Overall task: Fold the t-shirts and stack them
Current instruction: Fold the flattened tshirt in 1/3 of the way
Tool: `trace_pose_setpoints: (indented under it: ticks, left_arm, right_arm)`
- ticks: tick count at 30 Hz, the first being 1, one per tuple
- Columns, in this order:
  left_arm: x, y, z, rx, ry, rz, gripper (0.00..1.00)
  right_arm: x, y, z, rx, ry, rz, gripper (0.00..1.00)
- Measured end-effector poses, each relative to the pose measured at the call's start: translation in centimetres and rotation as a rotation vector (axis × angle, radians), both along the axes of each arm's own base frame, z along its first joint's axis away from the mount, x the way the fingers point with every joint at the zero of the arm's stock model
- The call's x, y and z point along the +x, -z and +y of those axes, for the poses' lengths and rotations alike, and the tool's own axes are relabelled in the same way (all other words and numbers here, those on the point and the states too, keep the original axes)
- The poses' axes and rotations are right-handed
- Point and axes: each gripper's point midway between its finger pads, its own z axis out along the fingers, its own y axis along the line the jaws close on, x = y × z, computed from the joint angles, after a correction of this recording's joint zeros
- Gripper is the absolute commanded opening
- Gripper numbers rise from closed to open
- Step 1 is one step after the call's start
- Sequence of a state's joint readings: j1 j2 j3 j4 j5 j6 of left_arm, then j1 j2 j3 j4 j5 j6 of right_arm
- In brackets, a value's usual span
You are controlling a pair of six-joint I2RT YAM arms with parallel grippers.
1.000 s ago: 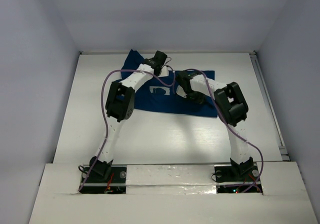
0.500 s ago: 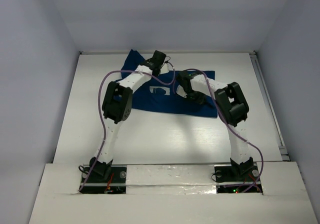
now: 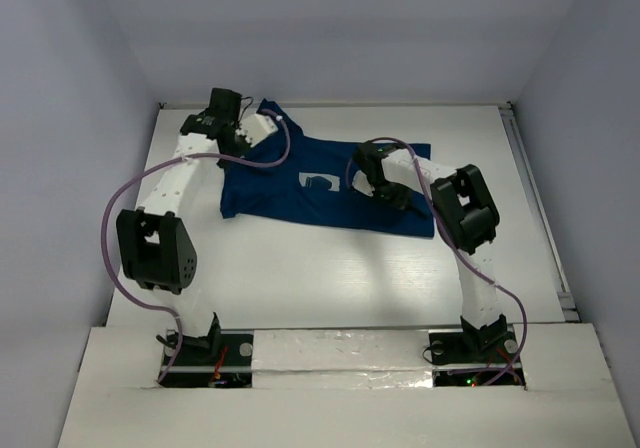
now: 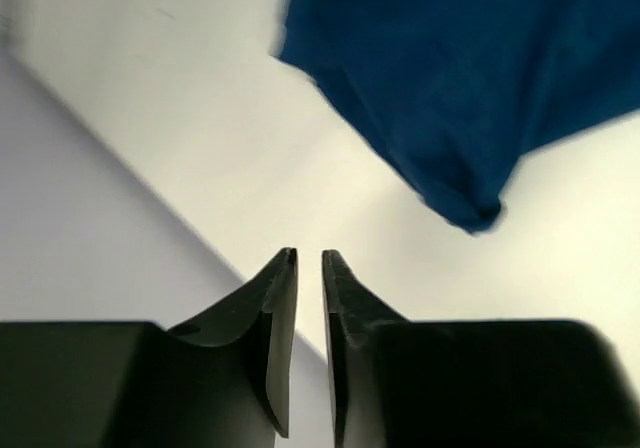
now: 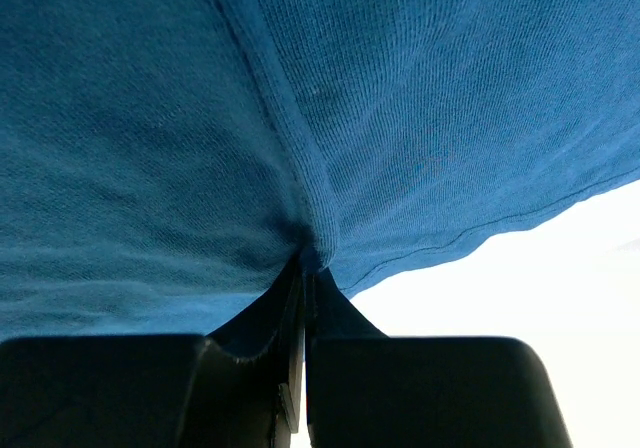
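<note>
The dark navy t-shirt (image 3: 300,193) lies spread at the far middle of the table, its white print (image 3: 320,180) facing up. My right gripper (image 3: 373,166) is over the shirt's right part and is shut on a pinch of its fabric (image 5: 300,148); the jaws (image 5: 305,268) are closed tight on a fold near a hem. My left gripper (image 3: 226,110) is off the shirt at the far left corner. Its jaws (image 4: 308,260) stand a thin slit apart with nothing between them. A corner of the shirt (image 4: 450,88) hangs ahead and to the right of it.
The white table (image 3: 330,268) is walled by grey panels on the left, back and right; the left wall (image 4: 80,218) is close to my left gripper. Purple cables (image 3: 130,183) loop along both arms. A rail (image 3: 535,208) runs along the table's right edge.
My left arm has swung from the shirt's top middle to the far left corner, off the cloth. The shirt's left part now lies flatter and wider. The right gripper has stayed in place.
</note>
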State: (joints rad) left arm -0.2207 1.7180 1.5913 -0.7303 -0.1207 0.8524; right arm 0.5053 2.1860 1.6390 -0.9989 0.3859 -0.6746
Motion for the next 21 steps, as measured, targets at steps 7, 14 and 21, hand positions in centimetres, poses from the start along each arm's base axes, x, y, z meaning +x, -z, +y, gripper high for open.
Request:
trace_pose_setpoints:
  ticks: [7,14,21]
  left_arm:
    - [-5.2,6.4,0.8,-0.202,-0.017,0.305,0.38]
    - [-7.0,10.0,1.0,-0.355,-0.068,0.458,0.37]
    - [-9.4,12.4,1.4,-0.364,-0.115,0.538,0.37]
  right_arm:
    - [-0.3,0.0,0.2,0.016,0.002,0.016,0.0]
    - [-0.6,-0.1,0.8,0.041,0.003,0.024,0.0]
    - [-0.8,-0.1,1.0,0.05,0.005,0.03,0.0]
